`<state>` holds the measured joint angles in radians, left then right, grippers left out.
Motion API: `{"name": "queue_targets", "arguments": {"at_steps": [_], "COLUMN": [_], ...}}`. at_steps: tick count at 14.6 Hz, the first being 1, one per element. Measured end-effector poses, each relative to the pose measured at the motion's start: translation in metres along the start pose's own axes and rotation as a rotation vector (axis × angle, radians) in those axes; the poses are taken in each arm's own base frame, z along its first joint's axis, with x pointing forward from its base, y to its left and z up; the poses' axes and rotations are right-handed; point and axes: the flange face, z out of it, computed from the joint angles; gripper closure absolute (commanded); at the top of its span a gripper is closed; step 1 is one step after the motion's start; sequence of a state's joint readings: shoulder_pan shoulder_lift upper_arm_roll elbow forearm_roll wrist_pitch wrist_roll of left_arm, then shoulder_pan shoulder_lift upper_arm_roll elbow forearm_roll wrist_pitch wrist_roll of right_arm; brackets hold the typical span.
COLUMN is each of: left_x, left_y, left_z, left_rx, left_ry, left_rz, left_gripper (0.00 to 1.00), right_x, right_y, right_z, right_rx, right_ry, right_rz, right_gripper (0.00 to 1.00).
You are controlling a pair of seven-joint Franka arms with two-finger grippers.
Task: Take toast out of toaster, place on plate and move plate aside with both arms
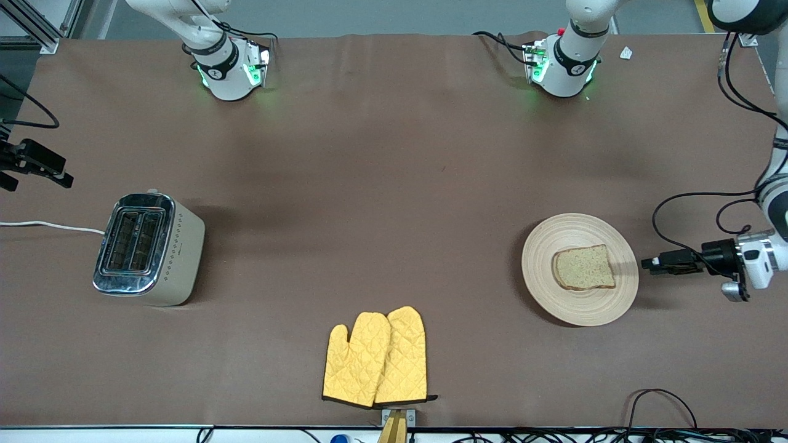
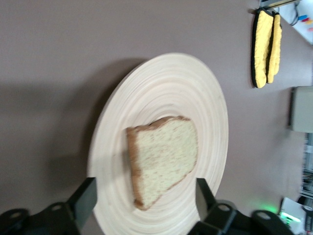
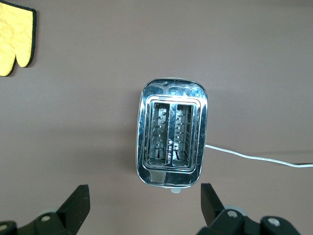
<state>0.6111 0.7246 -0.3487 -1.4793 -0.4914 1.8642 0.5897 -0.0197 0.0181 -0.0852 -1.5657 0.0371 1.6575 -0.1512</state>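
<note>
The toast [image 1: 583, 267] lies flat on the round beige plate [image 1: 578, 231], which sits on the table toward the left arm's end. My left gripper [image 1: 649, 263] is well above the plate's height, just off its rim on that end's side, open and empty. In the left wrist view the plate [image 2: 166, 83] and toast [image 2: 164, 159] fill the frame, and the gripper [image 2: 145, 185] has its fingers spread to either side of the plate's rim. My right gripper [image 1: 43, 167] hangs open and empty near the toaster [image 1: 148, 246]; it also shows in the right wrist view [image 3: 143, 191].
The toaster [image 3: 172, 132] stands toward the right arm's end with both slots empty and a white cord [image 1: 49, 225] running off the table. Two yellow oven mitts [image 1: 377, 357] lie near the table edge closest to the front camera.
</note>
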Motion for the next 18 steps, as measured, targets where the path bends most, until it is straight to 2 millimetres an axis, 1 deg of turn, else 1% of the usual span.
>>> {"name": "queue_targets", "arguments": {"at_steps": [2,4,5,7,10,12,13,16,18], "left_x": [0.016,0.023,0.023,0.018,0.004,-0.008,-0.015,-0.030,-0.042], "left_y": [0.066,0.133,0.166,0.227,0.309,0.351,0.366,0.394,0.410], "left_z": [-0.024,-0.039,-0.044,-0.045,-0.037,-0.035,-0.036,-0.051,-0.058], "left_rx": [0.098,0.197,0.241,0.322,0.434,0.503,0.525,0.571,0.606], "left_ry": [-0.007,-0.010,-0.017,-0.039,-0.048,-0.048,-0.050,-0.033,-0.040], "left_rz": [-0.017,-0.024,-0.028,-0.060,-0.129,-0.141,-0.137,-0.120,-0.116], "left_gripper": [0.00,0.00,0.00,0.00,0.00,0.00,0.00,0.00,0.00], "right_x": [0.002,0.003,0.004,0.004,0.004,0.005,0.005,0.007,0.007], "right_y": [-0.006,-0.010,-0.012,-0.012,-0.014,-0.022,-0.028,-0.046,-0.042], "right_z": [-0.001,-0.002,-0.002,-0.002,-0.002,-0.002,-0.002,-0.002,-0.003], "right_rx": [-0.001,-0.001,-0.001,-0.002,-0.002,-0.003,-0.006,-0.011,-0.016], "right_ry": [0.009,0.019,0.020,0.024,0.024,0.023,0.022,0.022,0.026], "right_rz": [-0.012,-0.020,-0.022,-0.024,-0.028,-0.045,-0.056,-0.090,-0.086], "right_gripper": [0.00,0.00,0.00,0.00,0.00,0.00,0.00,0.00,0.00]}}
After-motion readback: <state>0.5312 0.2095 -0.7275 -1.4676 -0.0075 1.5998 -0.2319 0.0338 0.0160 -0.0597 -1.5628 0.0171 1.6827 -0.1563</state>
